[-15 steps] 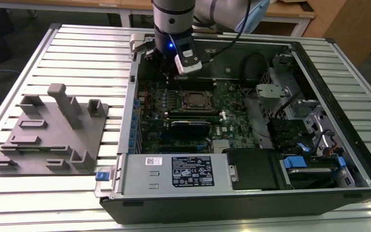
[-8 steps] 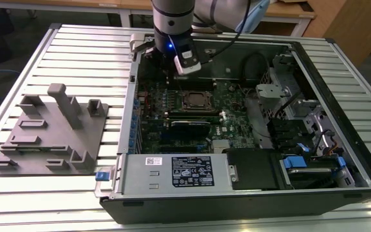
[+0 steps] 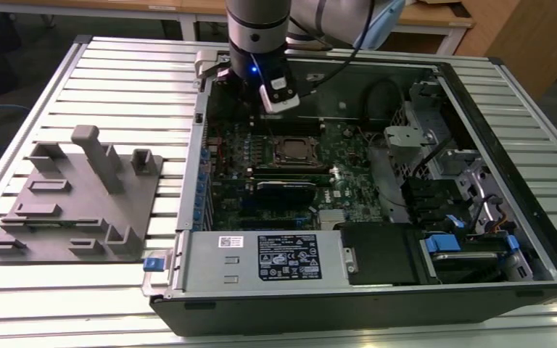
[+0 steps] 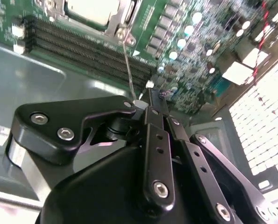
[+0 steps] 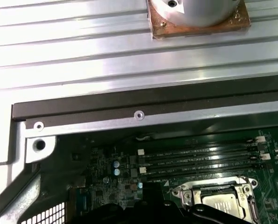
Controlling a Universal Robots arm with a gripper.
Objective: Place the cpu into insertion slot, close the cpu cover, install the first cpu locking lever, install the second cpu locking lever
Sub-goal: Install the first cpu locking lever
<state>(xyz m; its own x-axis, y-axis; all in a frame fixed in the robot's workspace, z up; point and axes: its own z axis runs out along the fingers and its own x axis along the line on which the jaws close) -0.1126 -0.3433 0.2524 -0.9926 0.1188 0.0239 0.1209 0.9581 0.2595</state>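
An open desktop computer case (image 3: 356, 308) lies on a slatted metal table (image 3: 124, 65). A grey moulded fixture plate (image 3: 138, 196) sits beside it, towards the exterior view's left.

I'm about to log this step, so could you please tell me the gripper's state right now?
Gripper: closed; the thin locking lever ends right at its tip, but whether it is clamped cannot be told.

Bright, even light washed the ribbed table (image 3: 124, 72) — glare streaked its slats in the first wrist view — while shadow filled the far side of the computer case (image 3: 356, 308).
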